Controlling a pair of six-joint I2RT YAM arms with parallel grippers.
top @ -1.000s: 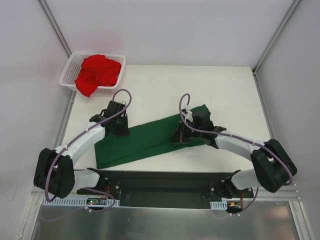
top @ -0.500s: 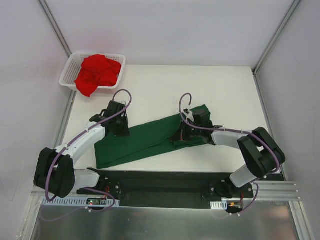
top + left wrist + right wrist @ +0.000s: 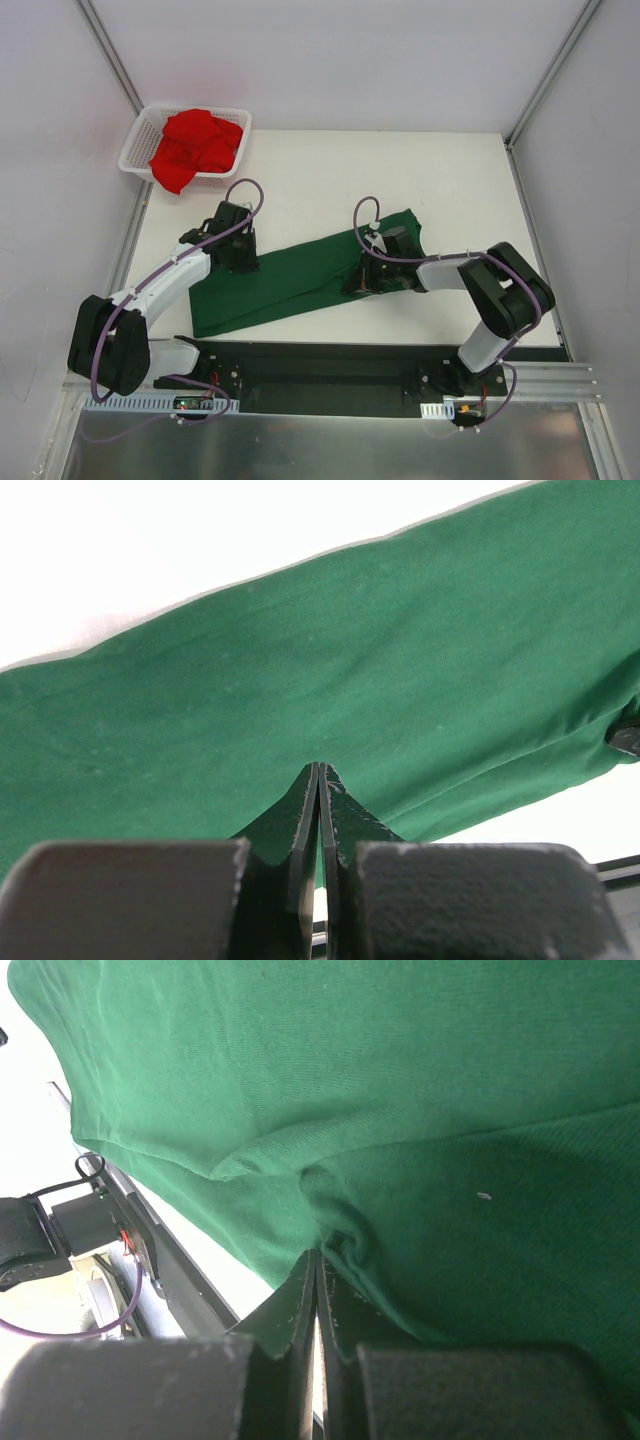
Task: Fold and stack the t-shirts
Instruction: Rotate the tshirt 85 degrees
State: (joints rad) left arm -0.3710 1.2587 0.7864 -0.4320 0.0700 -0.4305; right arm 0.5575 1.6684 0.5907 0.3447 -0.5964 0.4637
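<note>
The dark green t-shirt (image 3: pixel 290 275) lies as a long folded strip slanting across the table (image 3: pixel 450 190). My left gripper (image 3: pixel 238 262) hovers above its left part. In the left wrist view that gripper (image 3: pixel 318 770) is shut, tips above flat green cloth (image 3: pixel 350 660), nothing visibly pinched. My right gripper (image 3: pixel 357 280) is on the strip's right part. In the right wrist view it (image 3: pixel 318 1255) is shut, and the green cloth (image 3: pixel 400 1080) puckers into its tips near the shirt's front edge. The bright red t-shirt (image 3: pixel 195 145) lies crumpled in the basket.
The white mesh basket (image 3: pixel 133 160) stands at the far left corner. A black base plate (image 3: pixel 320 365) runs along the near edge between the arm bases. Metal frame posts and white walls close in the sides. Cables and a small board (image 3: pixel 90 1220) show past the shirt's edge.
The right arm's elbow has swung inward to the left while its gripper lowered onto the green shirt. The left arm and both shirts have not moved.
</note>
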